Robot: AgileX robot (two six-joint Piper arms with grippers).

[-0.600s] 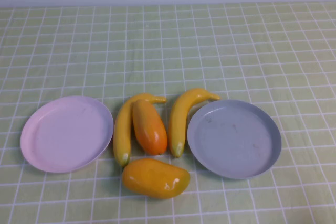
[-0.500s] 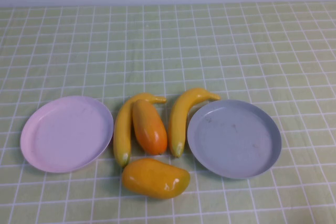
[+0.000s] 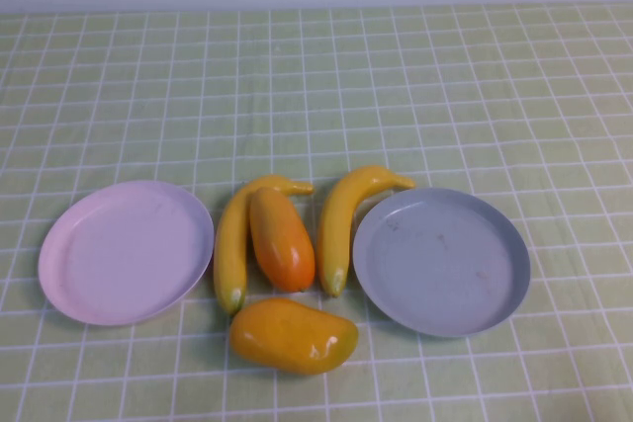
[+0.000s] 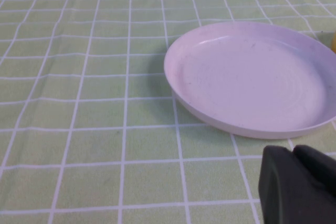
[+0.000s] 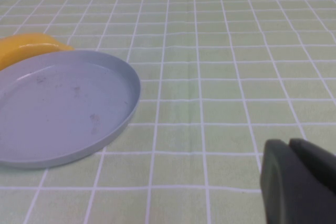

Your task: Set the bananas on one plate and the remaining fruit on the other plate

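Left wrist view — pink plate near left gripper | right gripper beside grey plate

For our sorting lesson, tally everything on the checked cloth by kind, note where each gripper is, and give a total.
Bananas: 2
Mango-like fruits: 2
Plates: 2, pink plate, grey-blue plate
Grippers: 2, left gripper near the pink plate, right gripper near the grey-blue plate, both shut, empty
Total: 8

The bananas and both mango-like fruits look like smooth, glossy plastic with bright highlights. The pink plate and grey-blue plate appear matt, faintly scuffed. The green checked tablecloth looks soft, slightly creased.
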